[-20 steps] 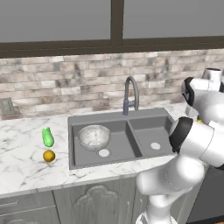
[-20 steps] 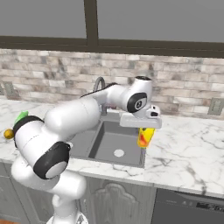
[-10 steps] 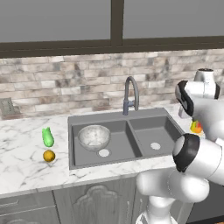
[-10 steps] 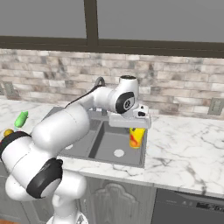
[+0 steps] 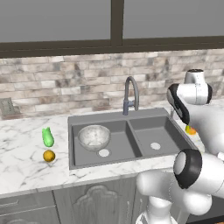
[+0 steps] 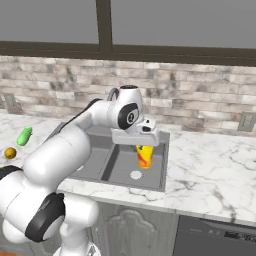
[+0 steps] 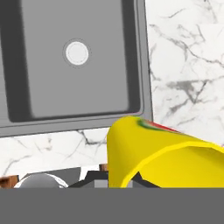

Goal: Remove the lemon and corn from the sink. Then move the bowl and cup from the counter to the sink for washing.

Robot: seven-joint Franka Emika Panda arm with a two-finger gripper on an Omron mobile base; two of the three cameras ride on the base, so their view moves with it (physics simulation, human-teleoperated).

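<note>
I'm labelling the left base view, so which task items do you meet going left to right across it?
corn → bowl in the left basin of the sink → faucet → cup, partly hidden behind the arm. The lemon sits just under the corn, so their order is unclear.

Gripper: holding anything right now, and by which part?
Yes, the gripper is shut on the cup, gripped at its upper rim, with the body hanging below over the right basin of the sink.
</note>
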